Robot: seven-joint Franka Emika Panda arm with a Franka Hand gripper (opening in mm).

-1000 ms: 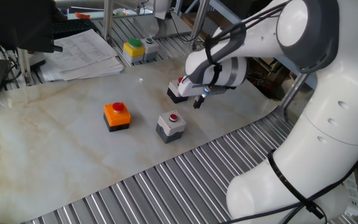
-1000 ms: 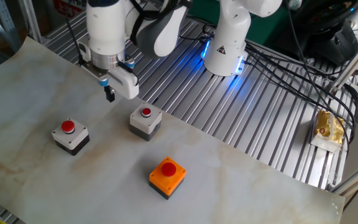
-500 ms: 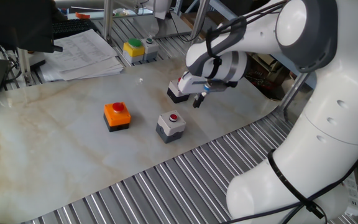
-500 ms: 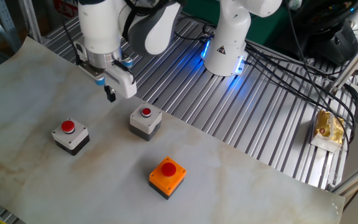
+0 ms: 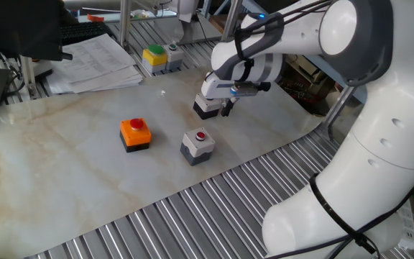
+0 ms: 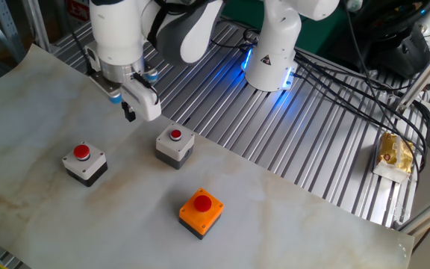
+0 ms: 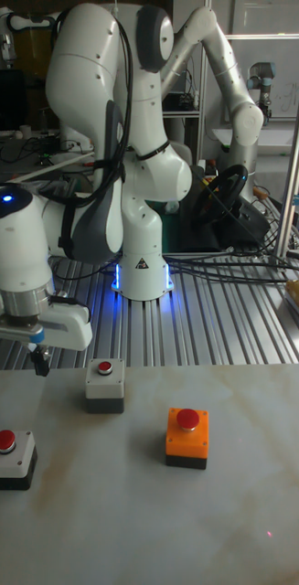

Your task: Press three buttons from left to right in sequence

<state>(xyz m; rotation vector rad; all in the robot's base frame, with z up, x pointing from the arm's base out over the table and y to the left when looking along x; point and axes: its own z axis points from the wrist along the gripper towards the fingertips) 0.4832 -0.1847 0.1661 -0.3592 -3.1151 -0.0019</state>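
Three red-button boxes stand on the marble sheet. The orange one sits on a black base. Beside it is the grey one. The white-topped one is partly hidden behind my arm in one fixed view. My gripper hangs in the air above the sheet, between the white-topped and grey boxes and toward the robot base. It touches neither box. Its dark fingertips are together and hold nothing.
A yellow box with a green button and a stack of papers lie at the sheet's far side. Ribbed metal borders the sheet. The robot base, cables and a yellow packet sit on it.
The gripper has risen and drifted away from the grey box, toward the white-topped box's side. No box has moved.
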